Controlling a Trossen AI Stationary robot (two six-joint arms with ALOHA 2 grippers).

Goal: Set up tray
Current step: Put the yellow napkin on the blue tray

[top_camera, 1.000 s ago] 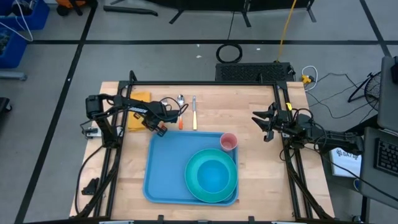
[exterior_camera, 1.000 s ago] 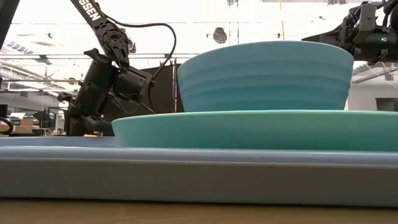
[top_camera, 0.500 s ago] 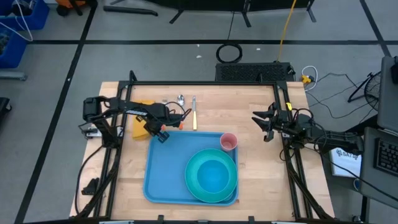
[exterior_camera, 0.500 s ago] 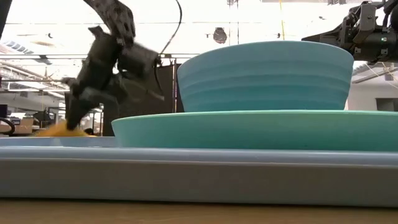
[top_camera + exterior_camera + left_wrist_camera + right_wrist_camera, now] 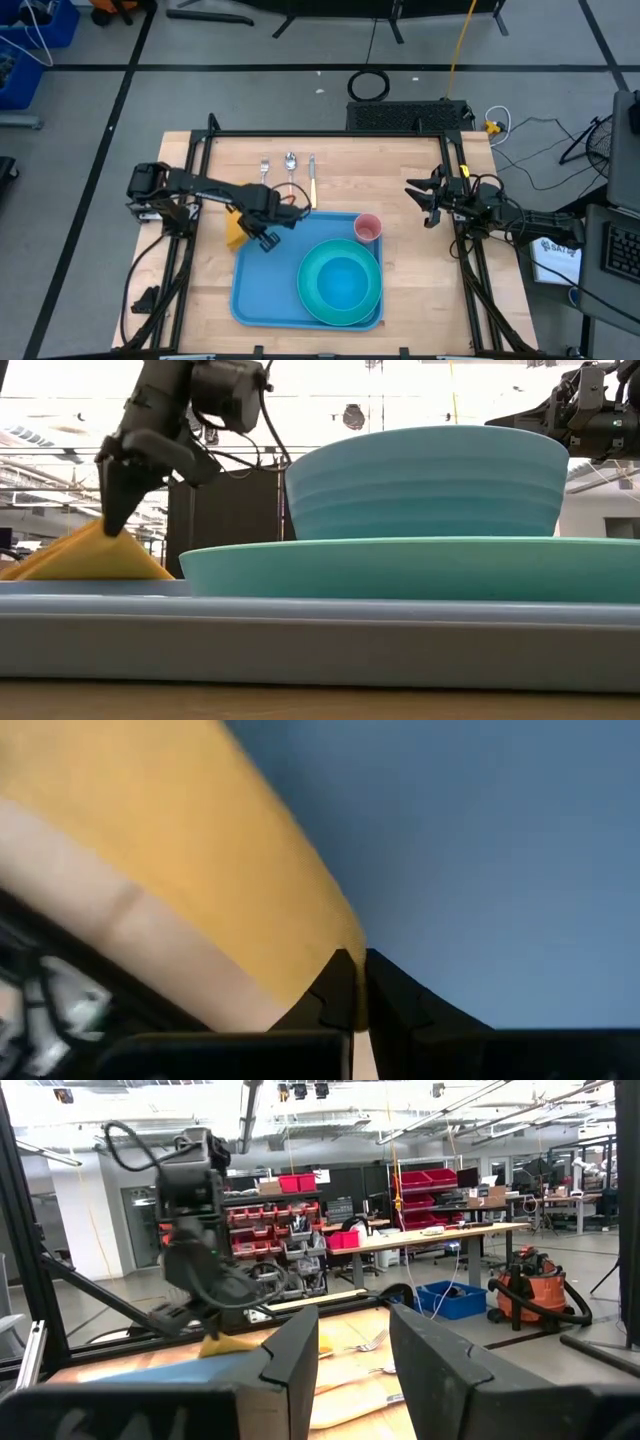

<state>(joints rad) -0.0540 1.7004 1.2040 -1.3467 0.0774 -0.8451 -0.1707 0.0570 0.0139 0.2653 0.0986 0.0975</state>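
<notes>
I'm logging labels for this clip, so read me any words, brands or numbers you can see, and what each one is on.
Little can be read in these views.
The left arm carries white lettering with "SSEN" in it.
The tray, bowl and yellow napkin carry no print.
The red bins on the far shelves are too far off to tell.

A large, flat, light-blue rectangular tray with rounded corners and a low raised rim lies level on the wooden table, its long sides running left to right. A teal plate holding a bowl sits on its right half, and a pink cup stands at its far right corner. A yellow cloth overlaps its far left rim.
</notes>
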